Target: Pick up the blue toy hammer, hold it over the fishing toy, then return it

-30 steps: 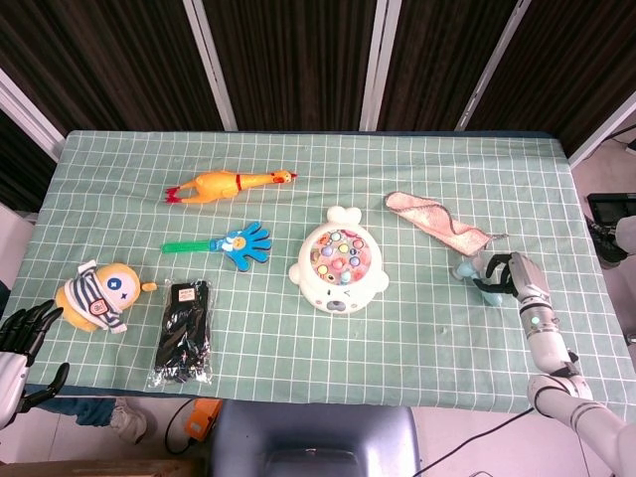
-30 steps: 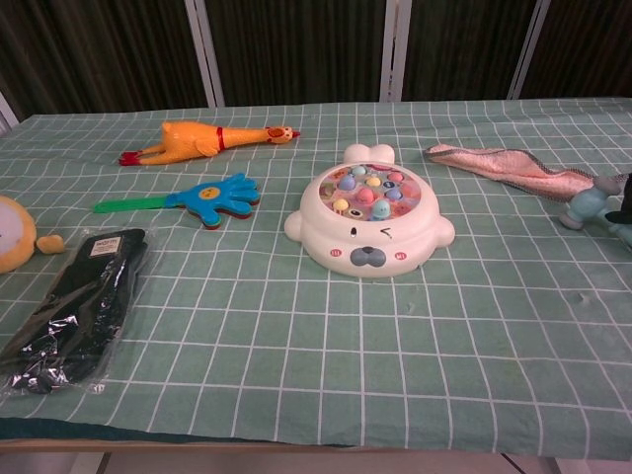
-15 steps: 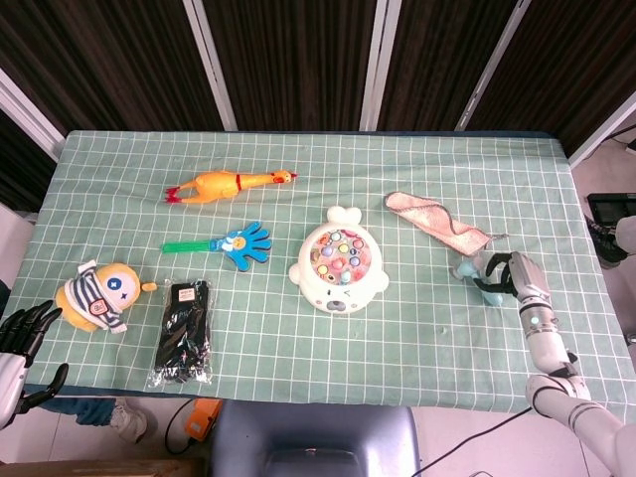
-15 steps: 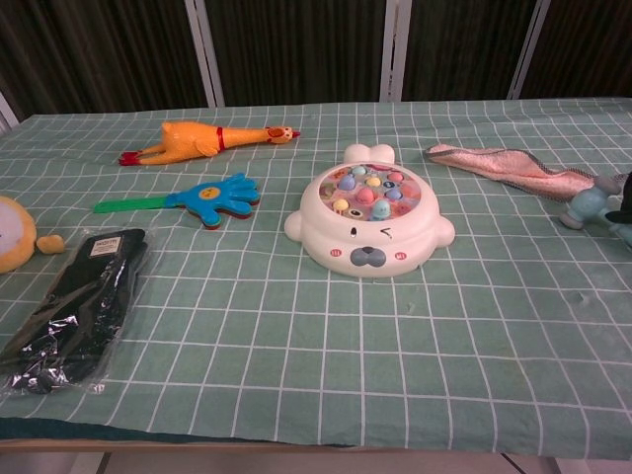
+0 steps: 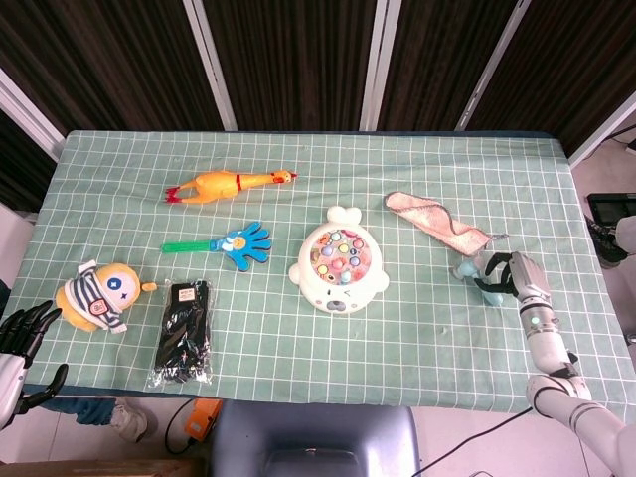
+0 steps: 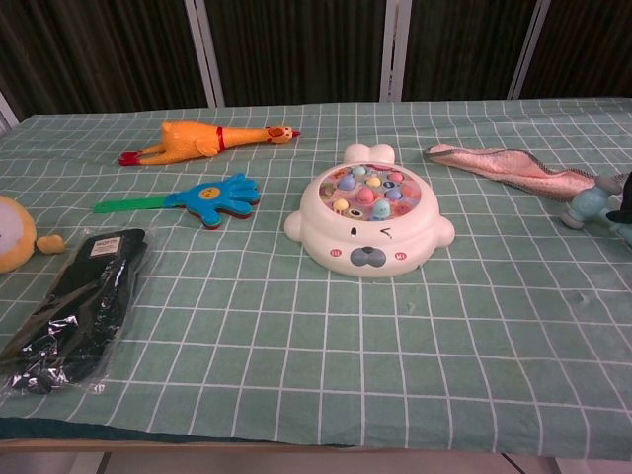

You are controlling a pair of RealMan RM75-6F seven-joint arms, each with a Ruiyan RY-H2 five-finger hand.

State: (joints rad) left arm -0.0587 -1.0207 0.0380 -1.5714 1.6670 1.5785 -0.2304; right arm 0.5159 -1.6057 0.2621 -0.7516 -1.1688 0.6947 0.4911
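Observation:
The blue toy hammer [image 5: 477, 270] lies on the green checked cloth near the table's right edge, its head [image 6: 584, 204] pointing toward the middle. My right hand [image 5: 515, 275] has its dark fingers parted at the hammer's handle; in the chest view only the hand's edge [image 6: 624, 205] shows. The white fishing toy [image 5: 339, 260] with coloured fish sits at the table's centre, well left of the hammer, also seen in the chest view [image 6: 369, 217]. My left hand [image 5: 22, 333] hangs off the table's front left corner, fingers apart, holding nothing.
A pink cloth [image 5: 434, 221] lies just behind the hammer. On the left half are a rubber chicken [image 5: 229, 185], a blue hand clapper [image 5: 236, 243], a bagged black glove [image 5: 182, 333] and an orange plush [image 5: 103, 294].
The hammer's head has shifted very slightly in the chest view. Both arms are otherwise still.

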